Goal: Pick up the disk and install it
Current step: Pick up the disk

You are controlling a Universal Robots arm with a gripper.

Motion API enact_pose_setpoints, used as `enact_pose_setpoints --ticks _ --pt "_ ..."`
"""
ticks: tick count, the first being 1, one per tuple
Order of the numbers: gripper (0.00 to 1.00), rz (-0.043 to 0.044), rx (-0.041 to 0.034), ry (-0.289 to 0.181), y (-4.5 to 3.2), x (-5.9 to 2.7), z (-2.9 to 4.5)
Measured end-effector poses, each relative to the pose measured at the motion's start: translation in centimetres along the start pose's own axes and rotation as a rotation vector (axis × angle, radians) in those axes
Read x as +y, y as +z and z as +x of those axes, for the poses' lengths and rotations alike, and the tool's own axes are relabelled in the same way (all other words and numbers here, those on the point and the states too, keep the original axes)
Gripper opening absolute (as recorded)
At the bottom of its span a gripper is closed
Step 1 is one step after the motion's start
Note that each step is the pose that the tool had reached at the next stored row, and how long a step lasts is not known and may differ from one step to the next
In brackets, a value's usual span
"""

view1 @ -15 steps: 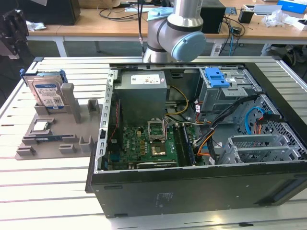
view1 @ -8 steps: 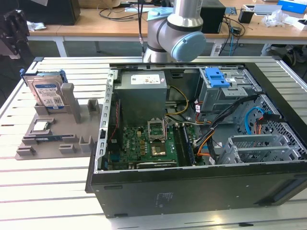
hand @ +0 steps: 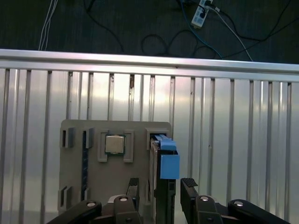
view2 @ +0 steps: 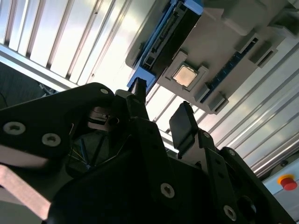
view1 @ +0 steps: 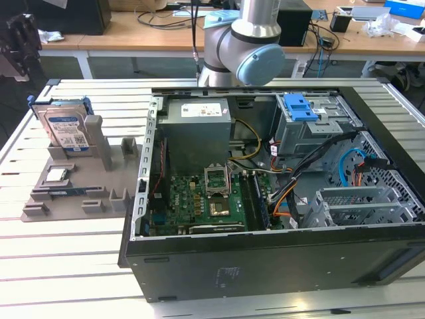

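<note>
The disk stands on edge in a slot of the grey holder at the exterior view's left, its silver face and white-and-blue label showing inside a blue bracket. In the first wrist view the disk appears edge-on, well below my gripper. The two black fingers are spread to either side of the disk's line, with nothing between them and touching nothing. The second wrist view shows the same open gripper apart from the disk.
A small square CPU chip lies in the holder beside the disk. The open computer case takes up the exterior view's middle and right, with a blue-latched drive cage at its back. The slatted metal table lies underneath.
</note>
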State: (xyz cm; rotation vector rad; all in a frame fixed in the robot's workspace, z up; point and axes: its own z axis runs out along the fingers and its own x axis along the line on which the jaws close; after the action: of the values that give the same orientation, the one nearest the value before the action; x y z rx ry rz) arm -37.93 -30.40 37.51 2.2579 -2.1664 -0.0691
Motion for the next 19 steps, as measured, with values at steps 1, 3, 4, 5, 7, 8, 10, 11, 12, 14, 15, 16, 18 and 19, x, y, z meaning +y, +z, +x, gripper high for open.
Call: enact_pose_setpoints --ticks 1,3,4,5,7,8,10,11,12,14,15,16,18,19 --pt "0.48 0.0000 0.0000 0.000 0.03 0.00 -0.04" --pt "0.48 0.0000 0.0000 0.000 0.16 -0.02 -0.15" --pt "0.48 0.0002 0.0000 0.000 0.24 -0.02 -0.20" --pt "0.48 0.0001 0.0000 0.000 0.41 -0.04 -0.28" --pt "0.48 -0.0001 0.0000 0.000 0.84 -0.11 -0.41" --pt "0.48 -0.0001 0.0000 0.000 0.97 -0.15 -0.45" --pt "0.48 -0.0001 0.0001 -0.001 1.33 -0.20 -0.53" --pt "0.48 -0.0001 0.0000 -0.001 1.46 -0.21 -0.54" --pt "0.48 0.0000 0.0000 -0.001 1.56 -0.22 -0.55" --pt "0.48 -0.0001 0.0001 -0.001 1.73 -0.22 -0.55" --pt "0.48 0.0000 0.0000 -0.001 1.81 -0.22 -0.55" --pt "0.48 -0.0001 0.0000 -0.001 1.87 -0.22 -0.55" --pt "0.48 0.0000 0.0000 -0.001 2.00 -0.23 -0.55" --pt "0.48 0.0000 0.0000 -0.001 2.08 -0.23 -0.54"
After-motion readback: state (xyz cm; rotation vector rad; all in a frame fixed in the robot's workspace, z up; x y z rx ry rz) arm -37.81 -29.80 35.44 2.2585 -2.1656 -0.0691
